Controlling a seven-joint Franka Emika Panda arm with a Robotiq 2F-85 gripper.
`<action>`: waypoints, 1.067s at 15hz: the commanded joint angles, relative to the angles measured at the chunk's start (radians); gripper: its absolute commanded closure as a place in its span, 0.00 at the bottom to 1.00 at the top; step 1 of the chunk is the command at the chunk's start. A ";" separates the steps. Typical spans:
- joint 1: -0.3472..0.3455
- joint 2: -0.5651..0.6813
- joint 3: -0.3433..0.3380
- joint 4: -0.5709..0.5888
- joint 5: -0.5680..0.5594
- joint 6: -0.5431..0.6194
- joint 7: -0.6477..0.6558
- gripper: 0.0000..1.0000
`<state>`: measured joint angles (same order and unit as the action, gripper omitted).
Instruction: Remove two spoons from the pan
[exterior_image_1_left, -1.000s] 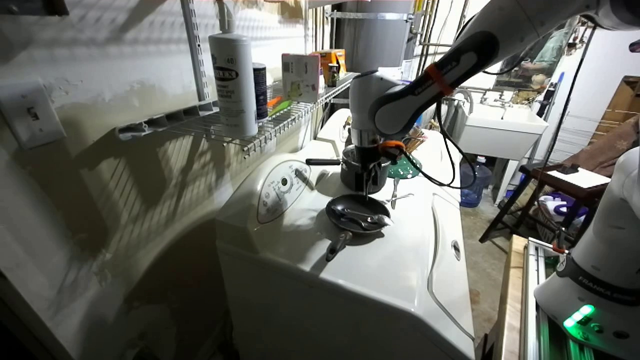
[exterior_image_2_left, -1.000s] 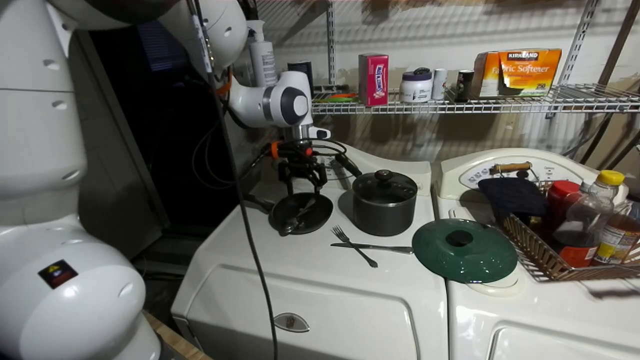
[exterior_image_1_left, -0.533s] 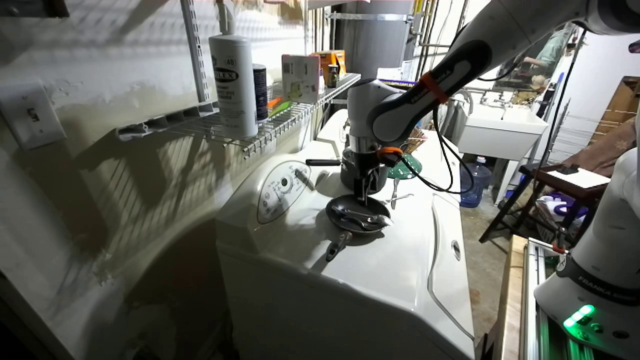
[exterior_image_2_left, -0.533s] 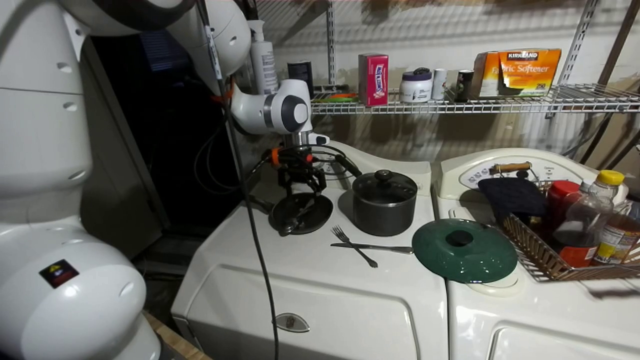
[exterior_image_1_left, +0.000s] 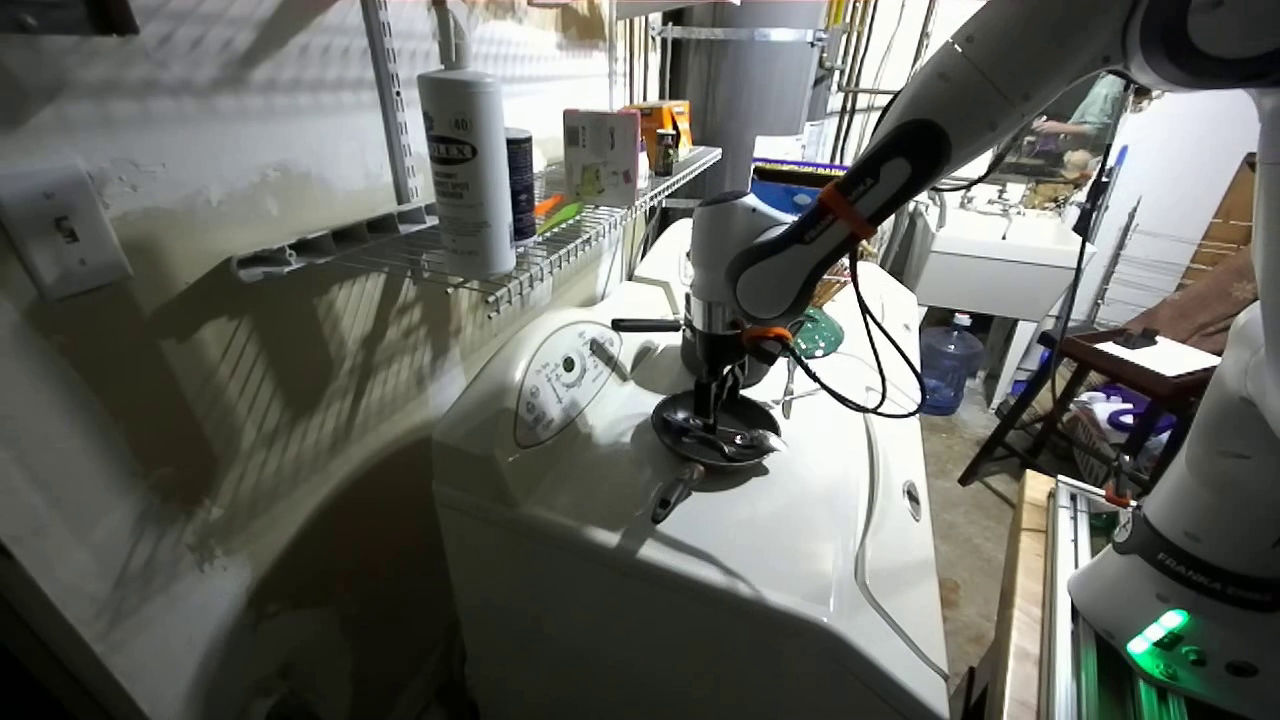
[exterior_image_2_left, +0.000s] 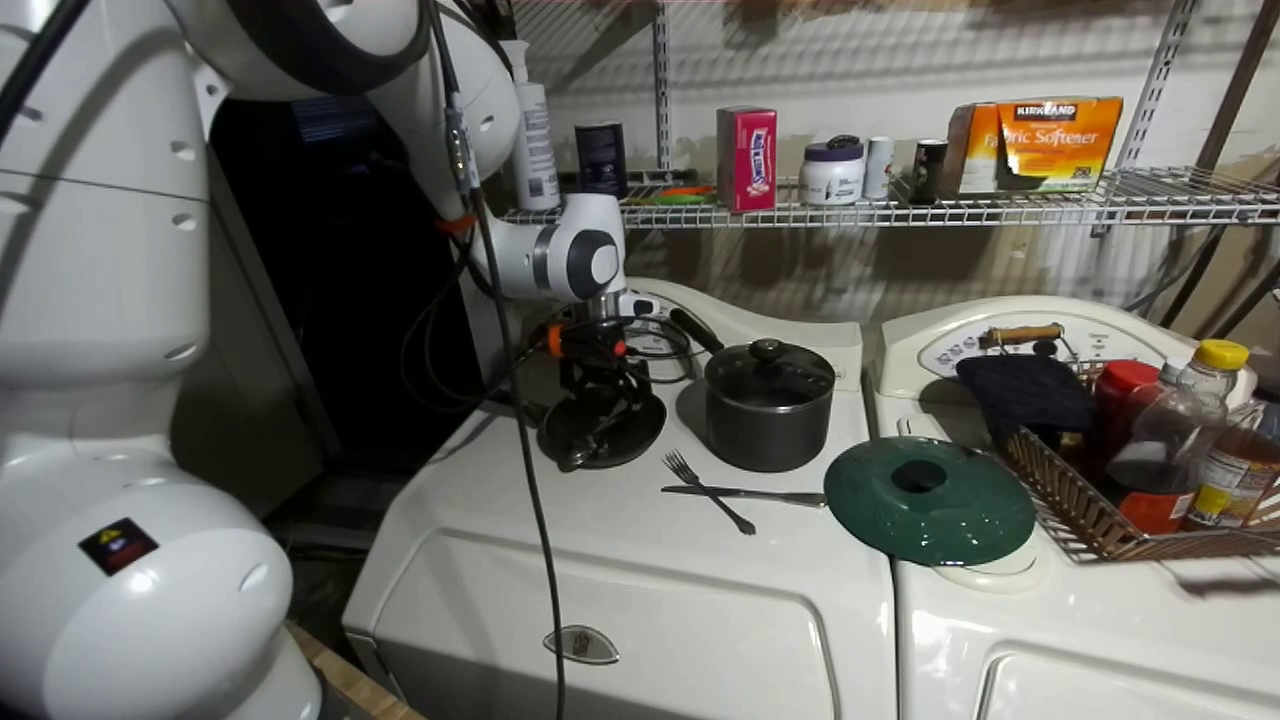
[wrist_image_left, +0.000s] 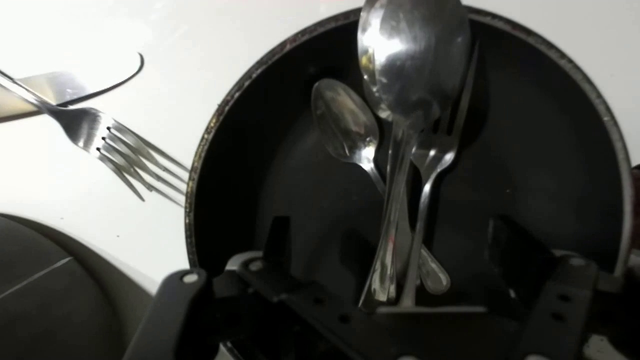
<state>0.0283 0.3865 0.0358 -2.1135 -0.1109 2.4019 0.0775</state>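
The dark shallow pan (exterior_image_1_left: 668, 414) stands on the white appliance top; it also shows in an exterior view (exterior_image_2_left: 645, 425) and the wrist view (wrist_image_left: 545, 150). A large spoon (wrist_image_left: 412, 55) lies in it, its bowl over the rim. A smaller spoon (wrist_image_left: 345, 120) lies beside it, its handle crossing under the large spoon's handle. A fork (wrist_image_left: 432, 155) lies against them. My gripper (wrist_image_left: 393, 237) is open, pointing down low over the pan, with one finger on each side of the cutlery handles, apart from them. In both exterior views the gripper (exterior_image_1_left: 716, 412) (exterior_image_2_left: 607, 400) partly hides the pan.
A lidded dark pot (exterior_image_2_left: 767, 425) stands close to the pan. A fork (exterior_image_2_left: 708, 492) and a knife (exterior_image_2_left: 780, 497) lie crossed on the appliance top. A green lid (exterior_image_2_left: 925, 530) and a wire basket (exterior_image_2_left: 1070, 500) of bottles are further along. A wire shelf (exterior_image_2_left: 1000, 215) runs above.
My gripper has come down from above the pan's pot side into the pan, over the cutlery handles, staying open. The pan and cutlery have not visibly moved.
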 joint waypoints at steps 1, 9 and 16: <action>-0.001 0.066 0.006 0.028 0.056 0.055 -0.022 0.00; -0.006 0.108 0.018 0.054 0.126 0.042 -0.042 0.62; -0.002 0.106 0.026 0.070 0.137 0.007 -0.056 0.95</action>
<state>0.0282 0.4668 0.0557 -2.0699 0.0005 2.4386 0.0523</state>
